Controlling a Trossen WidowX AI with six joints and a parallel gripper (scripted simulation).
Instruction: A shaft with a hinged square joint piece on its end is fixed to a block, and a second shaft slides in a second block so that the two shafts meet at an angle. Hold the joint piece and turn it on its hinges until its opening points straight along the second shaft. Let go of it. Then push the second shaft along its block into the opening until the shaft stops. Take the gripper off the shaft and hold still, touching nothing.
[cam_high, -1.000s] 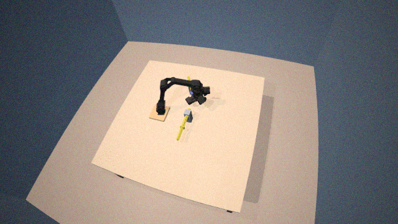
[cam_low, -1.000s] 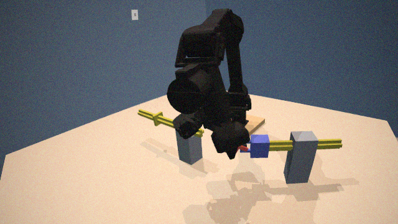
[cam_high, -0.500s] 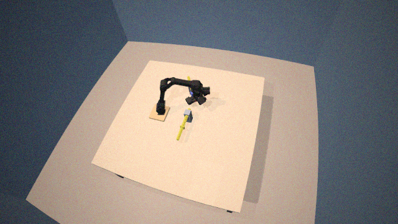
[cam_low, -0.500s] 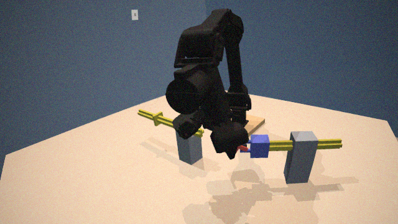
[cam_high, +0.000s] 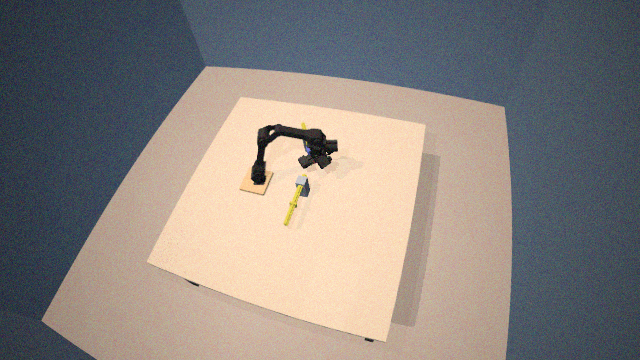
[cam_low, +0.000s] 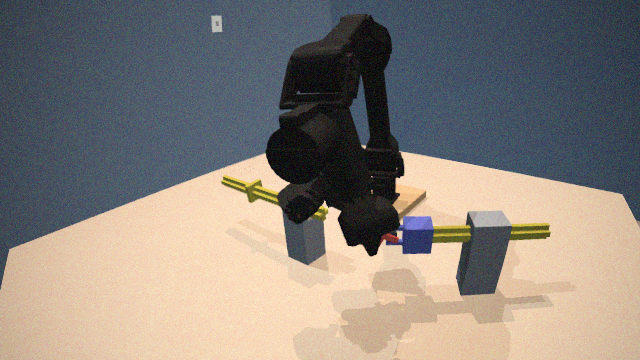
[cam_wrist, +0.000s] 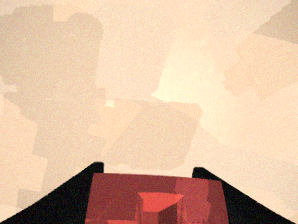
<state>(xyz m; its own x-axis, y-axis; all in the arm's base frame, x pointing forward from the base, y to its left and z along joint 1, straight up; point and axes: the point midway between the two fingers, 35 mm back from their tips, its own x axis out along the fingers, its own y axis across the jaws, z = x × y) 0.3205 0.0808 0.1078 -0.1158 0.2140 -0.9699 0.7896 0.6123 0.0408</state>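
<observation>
My gripper (cam_high: 314, 162) (cam_low: 334, 227) (cam_wrist: 148, 173) is shut on the red joint piece (cam_wrist: 115, 197) (cam_low: 390, 238). In the wrist view the piece sits between both fingers, with a square recess facing up. In the exterior view the right finger hides most of it. It hangs on a blue hinge part (cam_low: 417, 235) on the end of the first yellow shaft (cam_low: 450, 234), which is fixed in a grey block (cam_low: 482, 255). The second yellow shaft (cam_high: 292, 204) (cam_low: 265, 194) lies in the other grey block (cam_high: 305, 188) (cam_low: 306, 242), its near end just past it. Whether the opening lines up with it I cannot tell.
The second shaft has a yellow collar (cam_low: 254, 190) on its outer part. The arm's base stands on a wooden plate (cam_high: 253, 187) (cam_low: 416, 197). The left finger hangs close in front of the second block in the exterior view.
</observation>
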